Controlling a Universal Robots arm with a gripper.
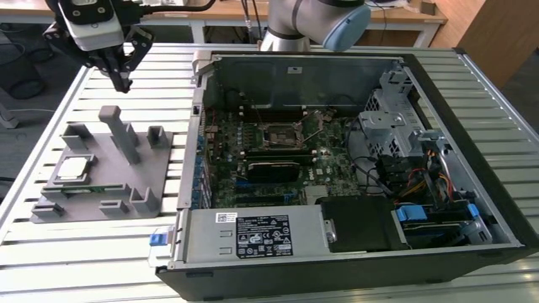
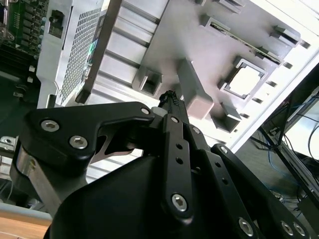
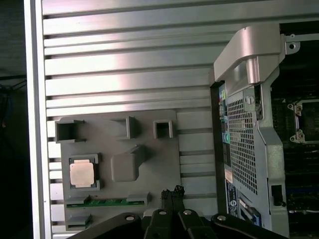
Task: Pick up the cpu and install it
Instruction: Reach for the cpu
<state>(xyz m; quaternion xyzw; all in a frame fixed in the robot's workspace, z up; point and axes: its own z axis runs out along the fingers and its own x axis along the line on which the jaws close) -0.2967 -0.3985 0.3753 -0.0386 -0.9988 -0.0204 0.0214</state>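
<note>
A robotics lab — opened computer case (image 1: 295, 82) on a slatted metal bench (image 1: 84, 265), wooden desk (image 1: 227, 11) behind.

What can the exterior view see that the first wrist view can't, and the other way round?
Extra in the exterior view: the robot arm, the power supply box and coloured cables in the case. Extra in the first wrist view: the little holes in the case's side wall. Both: the cpu on its grey holder, the shut gripper near it, the slatted table and the socket.
</note>
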